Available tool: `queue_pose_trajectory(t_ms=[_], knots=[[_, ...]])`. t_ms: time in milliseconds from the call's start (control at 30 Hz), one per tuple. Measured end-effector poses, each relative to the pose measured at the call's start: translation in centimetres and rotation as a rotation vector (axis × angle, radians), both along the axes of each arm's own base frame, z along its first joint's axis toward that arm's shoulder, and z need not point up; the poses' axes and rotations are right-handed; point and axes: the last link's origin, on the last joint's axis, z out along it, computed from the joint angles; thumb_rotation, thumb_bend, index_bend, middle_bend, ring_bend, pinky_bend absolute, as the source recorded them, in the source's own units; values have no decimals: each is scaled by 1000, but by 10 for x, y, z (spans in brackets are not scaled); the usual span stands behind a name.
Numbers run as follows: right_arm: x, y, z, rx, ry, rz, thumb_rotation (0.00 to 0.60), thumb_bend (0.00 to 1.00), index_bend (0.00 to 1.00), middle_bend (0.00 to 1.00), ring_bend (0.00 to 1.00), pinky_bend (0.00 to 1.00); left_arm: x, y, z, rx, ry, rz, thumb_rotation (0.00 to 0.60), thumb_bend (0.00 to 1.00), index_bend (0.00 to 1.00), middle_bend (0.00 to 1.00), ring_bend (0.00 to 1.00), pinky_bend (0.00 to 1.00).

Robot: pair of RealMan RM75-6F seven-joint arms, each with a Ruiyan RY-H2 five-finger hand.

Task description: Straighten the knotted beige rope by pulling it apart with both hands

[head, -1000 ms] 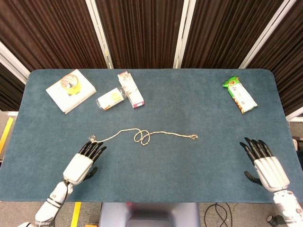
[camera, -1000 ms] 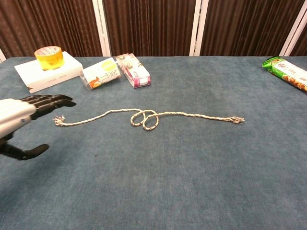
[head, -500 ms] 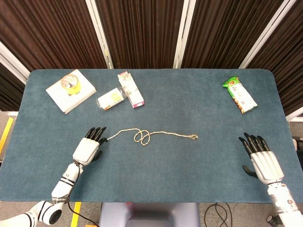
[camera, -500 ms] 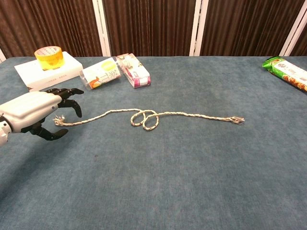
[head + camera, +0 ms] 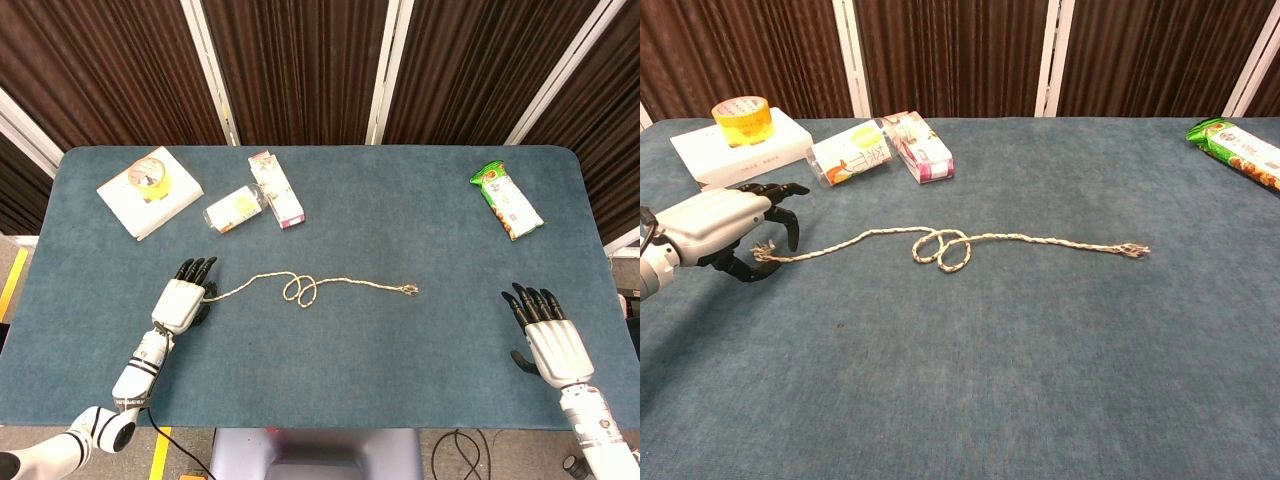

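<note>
The beige rope [image 5: 350,284] lies along the middle of the blue table, with a loose double-loop knot [image 5: 300,290] left of its centre; the same knot [image 5: 943,248] shows in the chest view. My left hand [image 5: 728,228] hovers over the rope's frayed left end [image 5: 764,252], fingers arched above it and thumb below, not plainly clamped. In the head view my left hand [image 5: 185,297] hides that end. The frayed right end [image 5: 410,291] lies free. My right hand [image 5: 546,328] hovers near the table's front right with spread fingers, well away from the rope and holding nothing.
A white box [image 5: 140,203] with a yellow tape roll [image 5: 145,176] on it sits at the back left. Beside it lie a clear packet [image 5: 233,209] and a pink-and-white carton [image 5: 276,188]. A green snack bag [image 5: 506,200] lies at the back right.
My left hand has moved forward and lowered over the rope's left end, with its fingers curling down around it. My right hand has drifted slightly. The rope has not moved.
</note>
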Motion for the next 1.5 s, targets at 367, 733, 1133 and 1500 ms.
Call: queue_pose_trajectory(t_ms=[367,733,1133,1500], knots=[[-2,3,4,-12,5,-10,600,326,0,0,0,0,-11,9,0,23,36,29,600,429,493,21,0,90],[-1,4,1,-13,15,-12,600,327,0,0,0,0,-16,8,1,11,49,45,600,427,504,22,0,92],[-2,5,0,-12,23,-15,600,327,0,0,0,0,-18,11,-1,9,85,55,600,461,544,28,0,92],[5,-6,-6,8,36,12,600,327,4,0,0,0,-13,8,6,13,69,29,600,480,557,24,0,94]])
